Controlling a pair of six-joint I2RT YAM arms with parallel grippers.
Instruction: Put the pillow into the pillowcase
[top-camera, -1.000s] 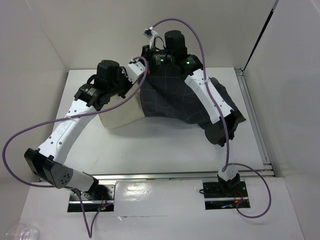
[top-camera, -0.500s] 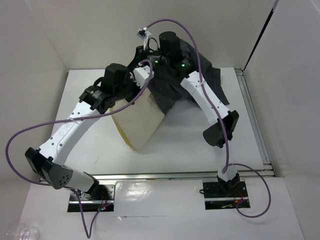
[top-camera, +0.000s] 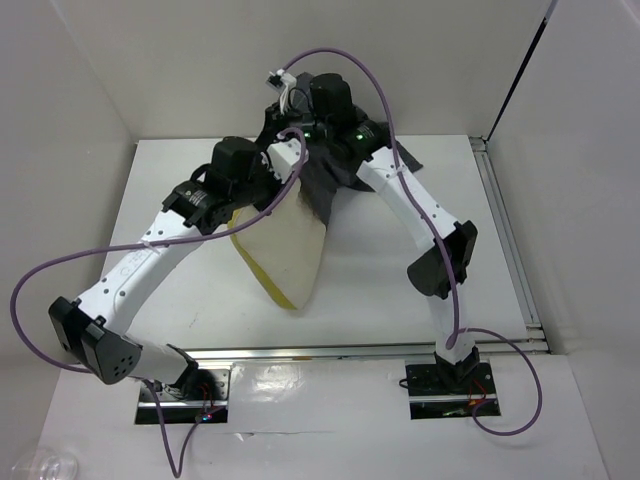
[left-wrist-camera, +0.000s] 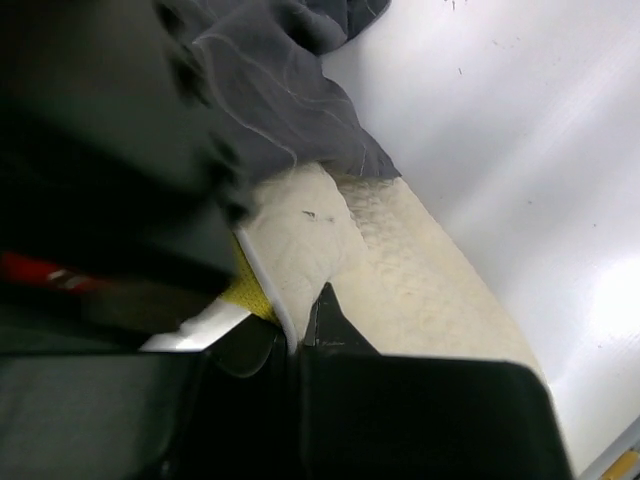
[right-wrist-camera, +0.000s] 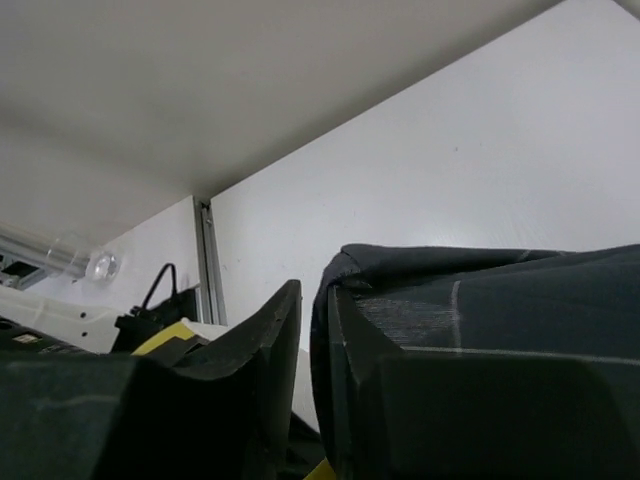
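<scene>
Insertion partial, pillow (top-camera: 285, 255) mostly bare of pillowcase (top-camera: 322, 195); left end effector (left-wrist-camera: 300, 325) clamped on pillow, right end effector (right-wrist-camera: 312, 300) pinched on pillowcase.

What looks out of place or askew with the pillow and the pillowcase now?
The pillowcase is bunched in a crumpled heap at the far side of the table, and most of the pillow sticks out bare, skewed, one corner pointing toward the near edge.

Cream pillow (top-camera: 285, 245) (yellow piping) hanging tilted, corner down; charcoal grid pillowcase (top-camera: 318, 188) bunched over its upper end.
</scene>
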